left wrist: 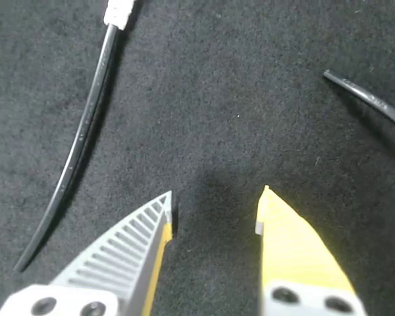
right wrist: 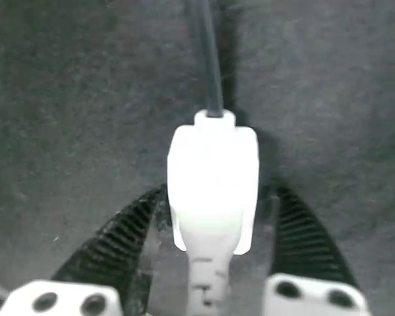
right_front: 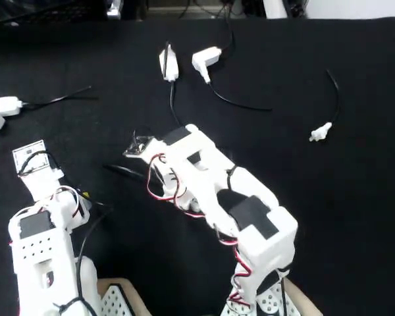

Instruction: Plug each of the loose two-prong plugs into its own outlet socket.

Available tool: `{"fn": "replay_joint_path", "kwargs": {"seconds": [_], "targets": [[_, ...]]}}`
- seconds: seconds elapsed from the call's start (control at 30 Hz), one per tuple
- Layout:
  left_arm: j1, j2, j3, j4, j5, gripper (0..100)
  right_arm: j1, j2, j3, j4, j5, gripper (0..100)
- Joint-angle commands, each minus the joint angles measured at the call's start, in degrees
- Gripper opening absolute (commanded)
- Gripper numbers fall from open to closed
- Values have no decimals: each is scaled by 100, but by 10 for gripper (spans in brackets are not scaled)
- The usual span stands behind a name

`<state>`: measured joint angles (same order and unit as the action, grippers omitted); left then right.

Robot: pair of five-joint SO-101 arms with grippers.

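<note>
Plug (right wrist: 212, 171), white with a black cable (right wrist: 207, 59), sits between the fingers of the right gripper (right wrist: 217, 194), its cable leading straight ahead. Left gripper (left wrist: 217, 192) hangs open and empty over the black table (left wrist: 250, 99), a second cable (left wrist: 85, 131) lying just ahead.

high: overhead, far, looks down | left wrist, right wrist: close, facing down | shared: table (right_front: 355, 217)
</note>
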<state>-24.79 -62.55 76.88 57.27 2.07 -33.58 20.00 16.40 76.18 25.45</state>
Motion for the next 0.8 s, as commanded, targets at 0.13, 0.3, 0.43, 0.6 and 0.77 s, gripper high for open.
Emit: {"fn": "replay_joint_path", "kwargs": {"seconds": [0.13,0.3,0.43,0.6,0.77], "targets": [[22,-70,-75,-88,-35,214,-9,435,-488,-70,18,14],[22,-70,-75,-88,-35,214,484,470,-2123,510,44,12],[22,-70,-75,-88,-35,214,897,532,-3723,791,70,12],[22,-70,-75,-88,-35,214,1196,1182,-5657,844,563,12],[22,-70,-75,-88,-35,214,1468,2457,-7626,844,703,12]]}}
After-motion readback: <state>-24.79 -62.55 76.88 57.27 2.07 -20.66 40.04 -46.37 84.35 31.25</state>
